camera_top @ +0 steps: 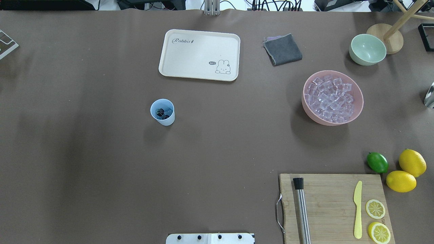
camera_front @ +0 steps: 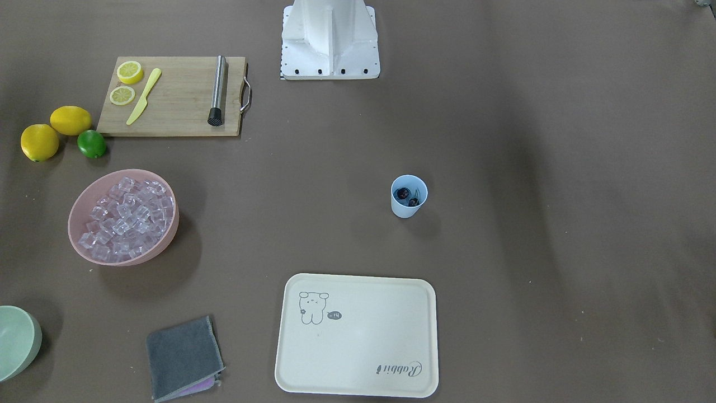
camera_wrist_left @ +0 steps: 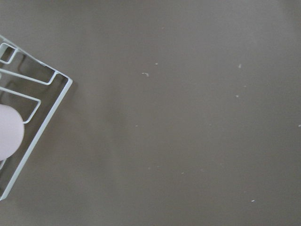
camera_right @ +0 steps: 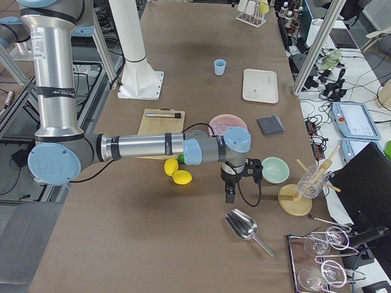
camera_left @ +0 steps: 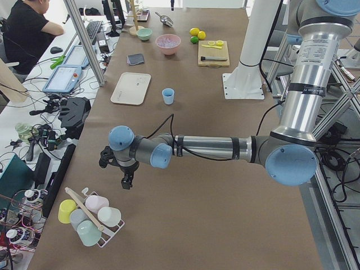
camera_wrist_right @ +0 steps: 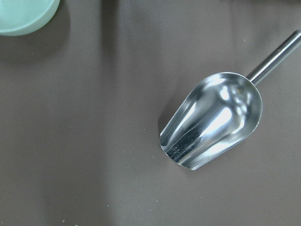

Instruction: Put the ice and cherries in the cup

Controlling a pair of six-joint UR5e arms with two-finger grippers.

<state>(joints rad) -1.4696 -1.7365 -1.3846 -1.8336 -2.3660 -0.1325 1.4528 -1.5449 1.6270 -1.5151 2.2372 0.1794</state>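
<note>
The light-blue cup (camera_front: pixel 409 208) (camera_top: pixel 166 120) stands upright on the brown table, and the dark red cherries (camera_front: pixel 407 196) (camera_top: pixel 162 113) lie inside it. The ice (camera_front: pixel 126 215) (camera_top: pixel 330 98), several clear cubes, fills the pink bowl (camera_front: pixel 168 235) (camera_top: pixel 307 110), far from the cup. My left gripper (camera_left: pixel 115 171) shows only in the exterior left view, over the table end by a cup rack; I cannot tell if it is open. My right gripper (camera_right: pixel 241 183) shows only in the exterior right view, above a metal scoop (camera_wrist_right: pixel 211 122) (camera_right: pixel 244 227); I cannot tell its state.
A cream tray (camera_top: pixel 200 54), a grey cloth (camera_top: pixel 283 49) and a pale green bowl (camera_top: pixel 368 49) lie beyond the cup. A cutting board (camera_top: pixel 332 206) holds lemon slices, a yellow knife and a steel muddler; lemons and a lime (camera_top: pixel 377 162) sit beside it. A wire cup rack (camera_wrist_left: pixel 28 117) is under the left wrist.
</note>
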